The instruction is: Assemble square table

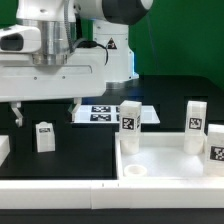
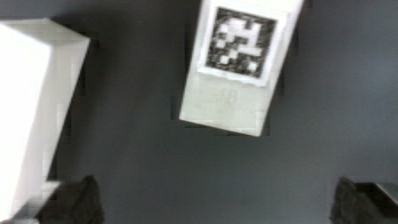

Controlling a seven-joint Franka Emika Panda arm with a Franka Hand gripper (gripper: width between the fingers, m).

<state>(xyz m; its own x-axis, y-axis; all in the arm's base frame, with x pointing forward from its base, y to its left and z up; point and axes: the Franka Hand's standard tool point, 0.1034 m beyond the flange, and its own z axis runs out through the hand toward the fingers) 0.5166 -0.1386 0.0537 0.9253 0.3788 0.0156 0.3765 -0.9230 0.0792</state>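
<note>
The square table top (image 1: 165, 158) lies upside down at the exterior view's right. Three tagged white legs stand upright in its corners: one at the back left (image 1: 130, 116), one at the back right (image 1: 194, 117), one at the right edge (image 1: 218, 154). A socket (image 1: 135, 172) shows in the front left corner. A loose tagged leg (image 1: 43, 135) (image 2: 237, 65) lies on the black table. My gripper (image 1: 46, 113) (image 2: 221, 202) hovers above that leg, open, with nothing between its fingertips (image 2: 71, 202). The leg lies ahead of the fingers, not between them.
The marker board (image 1: 108, 113) lies flat behind the table top. A long white bar (image 1: 90, 190) runs along the front edge. A white block (image 1: 3, 150) (image 2: 36, 110) sits at the exterior view's left, close beside the loose leg.
</note>
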